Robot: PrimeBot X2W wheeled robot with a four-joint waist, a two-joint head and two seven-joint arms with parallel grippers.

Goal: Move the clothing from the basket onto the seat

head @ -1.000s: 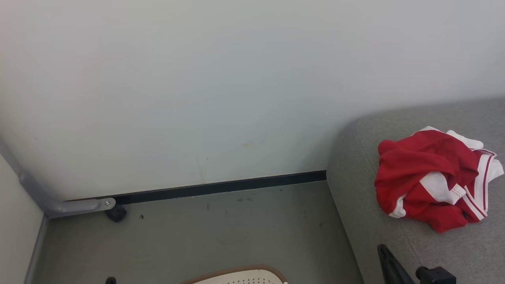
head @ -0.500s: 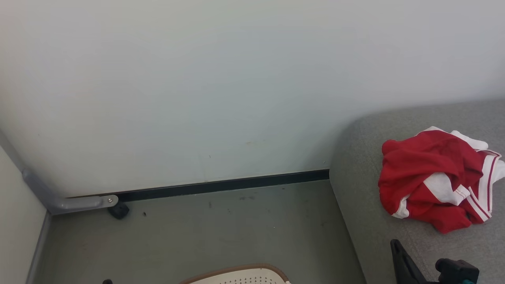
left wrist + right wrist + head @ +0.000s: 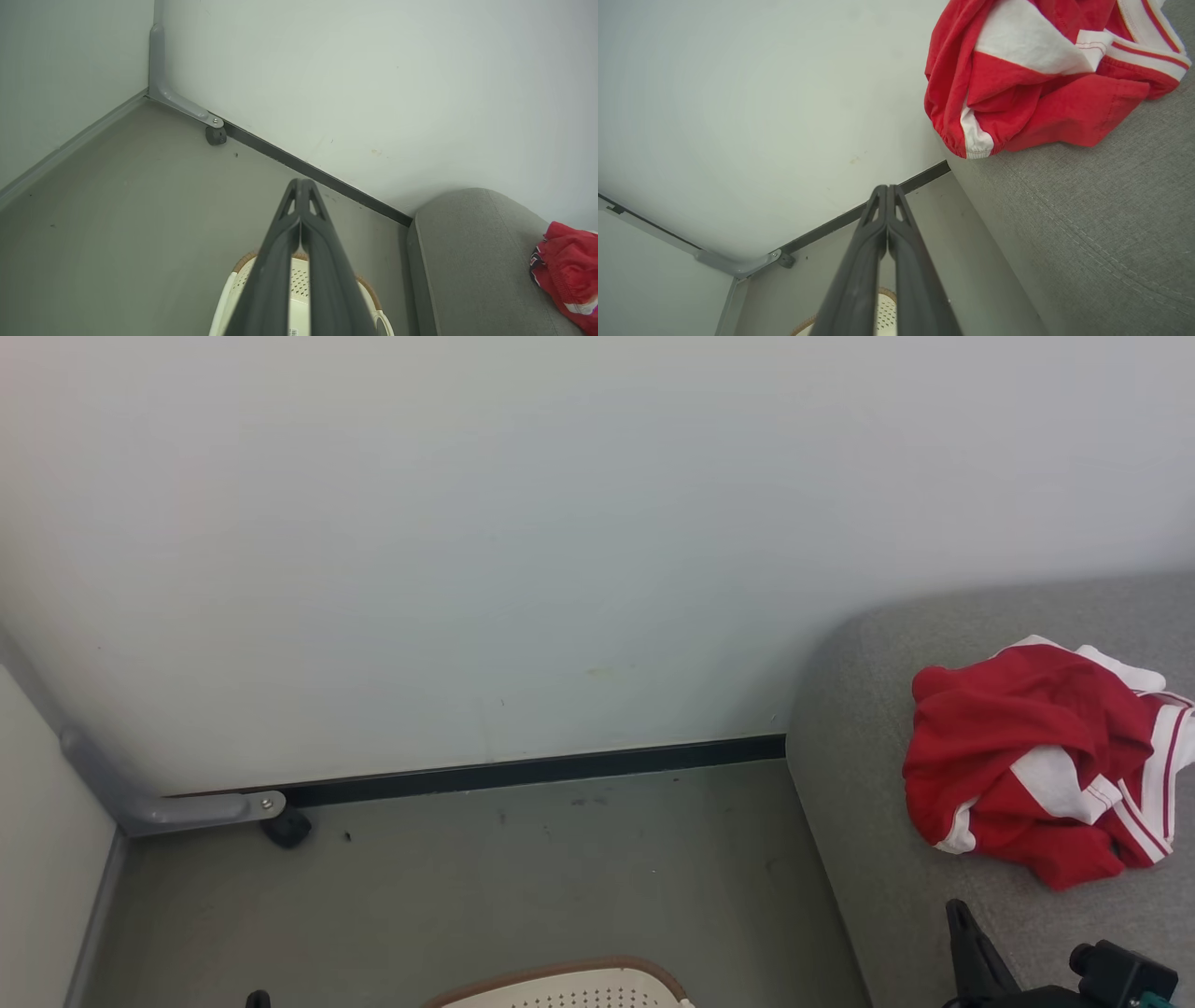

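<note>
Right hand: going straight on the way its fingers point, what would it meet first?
Most likely the white wall down at its dark baseboard, though depth is unclear. The right hand aims beside the seat, with the clothing off to one side.

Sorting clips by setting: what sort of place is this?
Probably a living-room corner, perhaps staged: grey fabric sofa cushion by a plain white wall, red fabric clothing on it, cream perforated laundry basket.

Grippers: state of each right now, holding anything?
Left gripper: shut, holding nothing.
Right gripper: shut, holding nothing.
</note>
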